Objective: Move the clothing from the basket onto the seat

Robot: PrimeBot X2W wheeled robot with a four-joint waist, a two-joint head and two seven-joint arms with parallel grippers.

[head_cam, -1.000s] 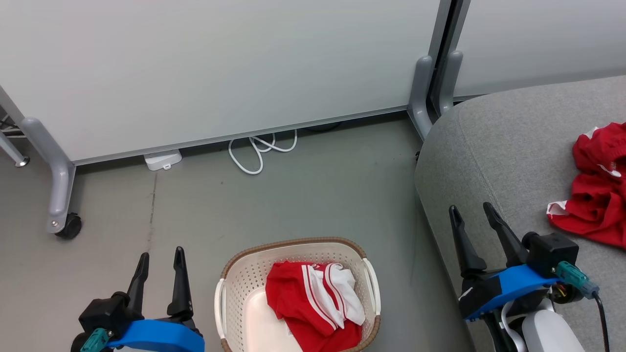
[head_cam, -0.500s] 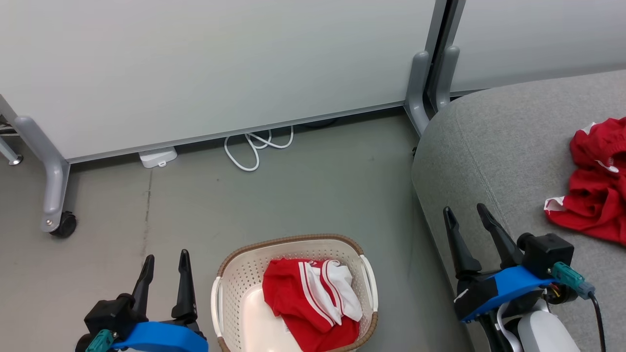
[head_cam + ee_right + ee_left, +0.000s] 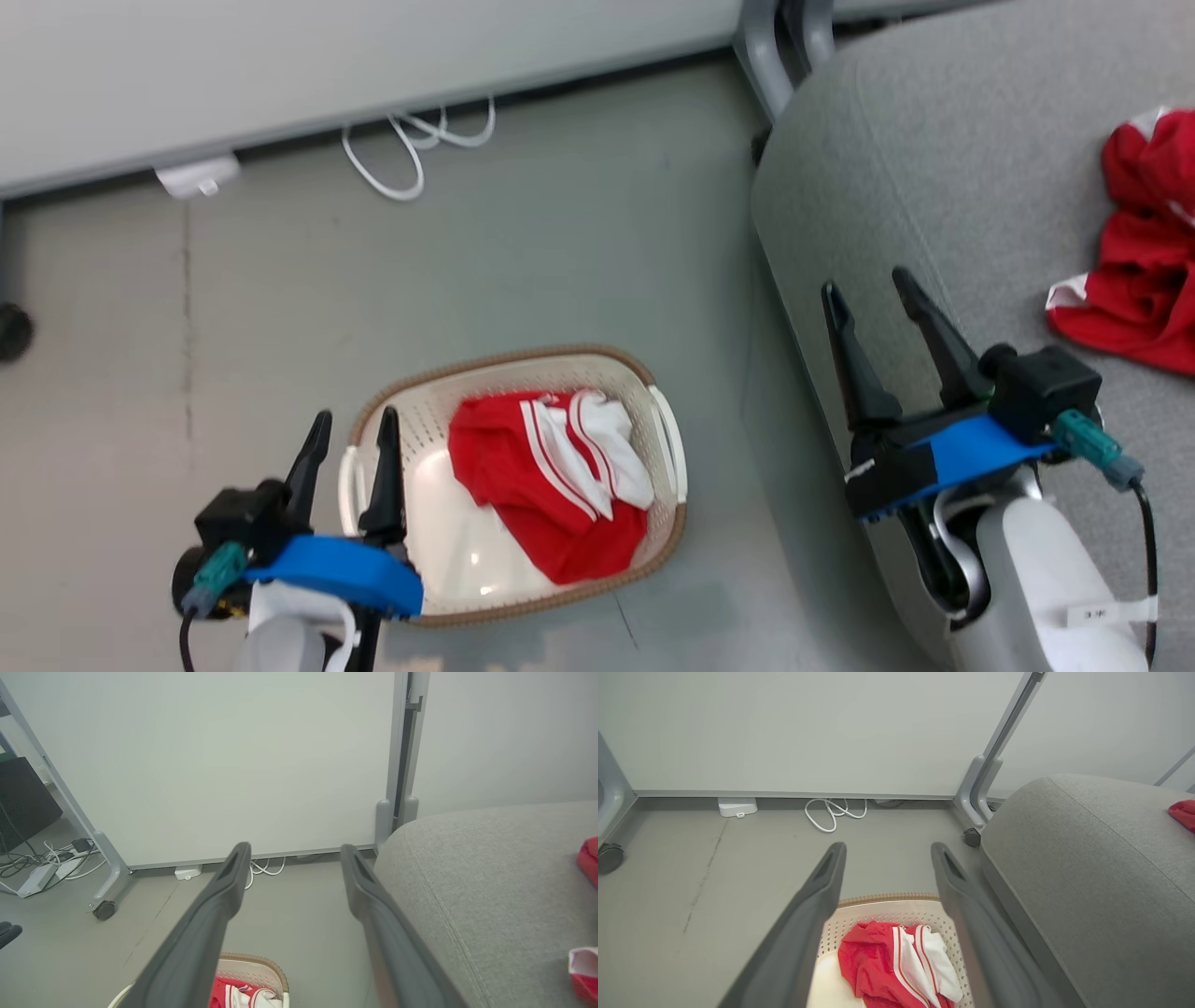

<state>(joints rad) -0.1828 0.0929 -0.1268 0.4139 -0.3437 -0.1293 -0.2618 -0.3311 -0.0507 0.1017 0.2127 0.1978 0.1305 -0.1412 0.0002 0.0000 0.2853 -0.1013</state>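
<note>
We are holding our left tool [image 3: 357, 415] and right tool [image 3: 865, 282] wide open, both empty. One red garment [image 3: 523, 485] is lying in the basket [image 3: 509, 357] on the floor [image 3: 467, 261], a second garment [image 3: 1144, 289] on the seat [image 3: 934, 168]. With the left tool hovering over the rim, we are risking hooking and dragging the basket.

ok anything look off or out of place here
Nothing spilled or broken. One red garment lies crumpled on the sofa seat, a second garment sits bunched in the basket. A white cable lies looped by the wall panel.
</note>
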